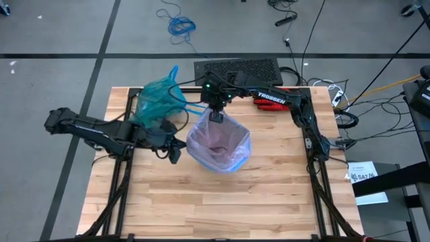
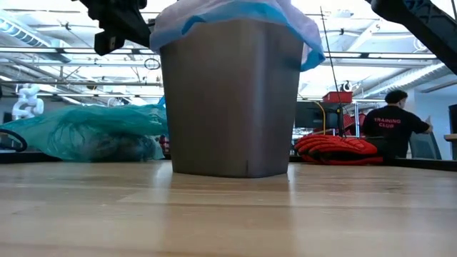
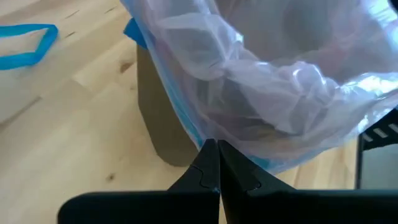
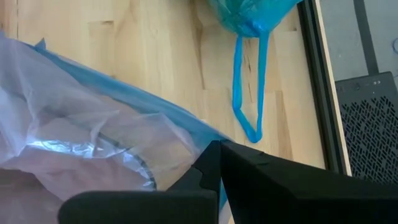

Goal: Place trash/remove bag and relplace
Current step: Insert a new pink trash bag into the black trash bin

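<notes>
Here, crinkled translucent teal bag, knotted.

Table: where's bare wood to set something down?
The whole near half of the table, in front of the lined bin, is bare, as is the strip between bin and right arm. The far edge is crowded: teal bag, red glove, and both shut grippers, left, right, at the bin.

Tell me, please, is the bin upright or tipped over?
Upright: the grey bin stands flat on the table, its pale pink liner folded over the rim.
</notes>
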`<state>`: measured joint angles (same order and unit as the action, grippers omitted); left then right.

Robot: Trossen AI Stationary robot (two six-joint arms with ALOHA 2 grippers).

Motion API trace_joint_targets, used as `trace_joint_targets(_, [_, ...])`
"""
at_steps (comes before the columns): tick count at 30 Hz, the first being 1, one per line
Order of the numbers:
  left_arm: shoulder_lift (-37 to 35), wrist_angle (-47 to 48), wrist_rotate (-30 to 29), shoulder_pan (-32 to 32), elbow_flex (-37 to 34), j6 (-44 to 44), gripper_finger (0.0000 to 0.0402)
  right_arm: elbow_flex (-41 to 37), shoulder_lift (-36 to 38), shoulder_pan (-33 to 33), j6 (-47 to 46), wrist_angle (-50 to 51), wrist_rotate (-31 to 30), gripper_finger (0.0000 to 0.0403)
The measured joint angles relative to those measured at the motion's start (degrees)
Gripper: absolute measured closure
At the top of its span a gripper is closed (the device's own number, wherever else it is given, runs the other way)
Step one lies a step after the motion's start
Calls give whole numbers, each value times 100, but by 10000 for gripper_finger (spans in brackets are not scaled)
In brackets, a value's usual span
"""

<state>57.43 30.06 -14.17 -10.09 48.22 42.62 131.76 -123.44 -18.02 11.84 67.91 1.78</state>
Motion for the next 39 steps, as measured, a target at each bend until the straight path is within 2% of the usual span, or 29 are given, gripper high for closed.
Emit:
trace_joint_targets(8, [47,-20,-414,-213,-1,68,402,2,2,-21,-71,9,148,403])
trace_joint_targets(15, [94,-830,-756,-349,-584,514,402,2,2,-155,-213,91,258,403])
trace_joint_targets(28, [94,-976,-781,-345,-784,510,402,-432,-13,-232,-523,129,779,403])
trace_joint_targets(33, [94,-981,-781,-345,-784,508,402,-446,-13,-280,-657,112,1209,403])
trace_joint_targets(39, [94,-979,-781,-345,-784,494,402,-381,172,-406,-707,81,970,403])
